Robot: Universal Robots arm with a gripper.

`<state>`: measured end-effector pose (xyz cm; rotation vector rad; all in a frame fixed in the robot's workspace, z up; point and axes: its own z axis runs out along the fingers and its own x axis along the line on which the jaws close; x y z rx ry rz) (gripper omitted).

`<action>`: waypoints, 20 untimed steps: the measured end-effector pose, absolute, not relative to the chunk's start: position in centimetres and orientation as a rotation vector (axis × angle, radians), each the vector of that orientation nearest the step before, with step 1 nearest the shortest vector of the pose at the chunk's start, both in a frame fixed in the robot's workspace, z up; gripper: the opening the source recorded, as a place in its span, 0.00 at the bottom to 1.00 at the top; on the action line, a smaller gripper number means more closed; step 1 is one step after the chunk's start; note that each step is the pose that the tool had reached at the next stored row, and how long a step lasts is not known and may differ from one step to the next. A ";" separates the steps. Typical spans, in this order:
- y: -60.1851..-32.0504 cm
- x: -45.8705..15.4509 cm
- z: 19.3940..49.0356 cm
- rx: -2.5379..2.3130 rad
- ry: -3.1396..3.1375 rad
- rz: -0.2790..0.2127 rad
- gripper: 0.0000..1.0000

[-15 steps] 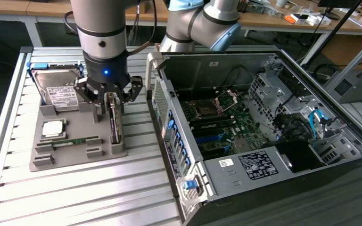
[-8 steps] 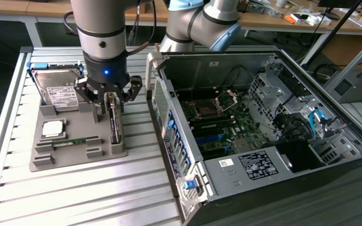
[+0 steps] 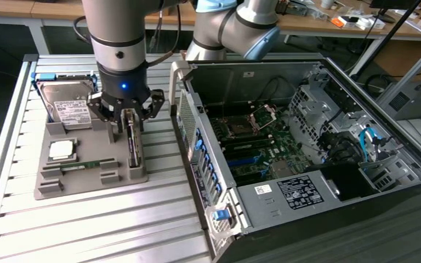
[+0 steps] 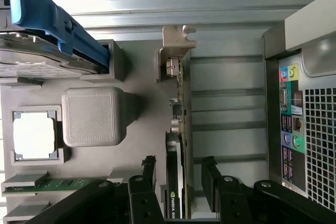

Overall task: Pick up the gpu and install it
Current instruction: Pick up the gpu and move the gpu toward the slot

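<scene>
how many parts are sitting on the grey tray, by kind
hard drive: 1
processor chip: 1
memory stick: 1
gpu: 1
total on the grey tray: 4

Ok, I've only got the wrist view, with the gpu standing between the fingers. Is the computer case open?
Observer: Yes. In the exterior view the computer case lies on its side, open on top, with the motherboard exposed.
Operator: Where's the tray relative to it?
Observer: The grey tray sits at the exterior view's left of the case, on a slatted table.
Operator: And how is the gripper coming in?
Observer: The gripper hangs straight down, directly over the gpu, at the tray's edge nearest the case.
</scene>
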<state>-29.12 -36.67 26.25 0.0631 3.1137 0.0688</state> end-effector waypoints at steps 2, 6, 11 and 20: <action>-36.7 -29.1 26.0 0.062 3.114 0.069 0.48; -36.7 -29.1 25.6 0.060 3.114 0.069 0.48; -36.6 -29.1 25.0 0.056 3.114 0.069 0.48; -36.6 -29.2 24.9 0.056 3.114 0.069 0.48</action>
